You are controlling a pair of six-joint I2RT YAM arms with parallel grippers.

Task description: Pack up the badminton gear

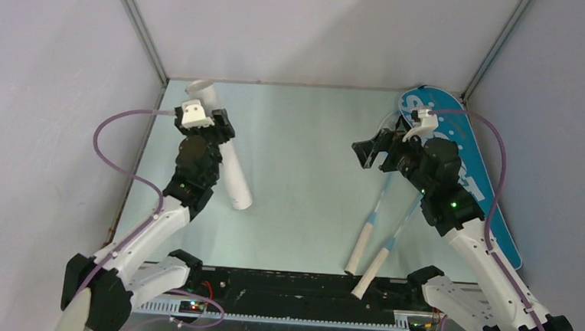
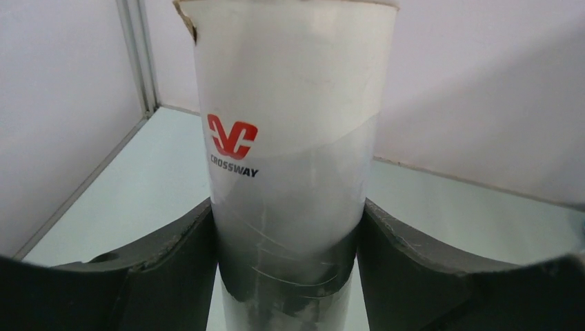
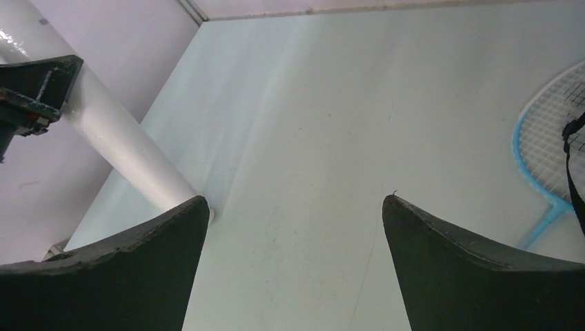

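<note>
L tool (image 2: 288,221) pinches tube (image 2: 290,124); R tool (image 3: 295,207) spread; bag (image 1: 509,242) partly hidden under arm (image 1: 441,198).

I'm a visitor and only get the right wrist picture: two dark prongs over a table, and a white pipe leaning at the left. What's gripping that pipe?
Observer: The left gripper. Its two fingers squeeze the white tube from both sides.
Operator: Anything printed on it?
Observer: A red logo above the word CROSSWAY.
Operator: Is that blue racket alone?
Observer: No, two rackets lie side by side, cream handles toward the arm bases. A blue bag lies to their right.
</note>
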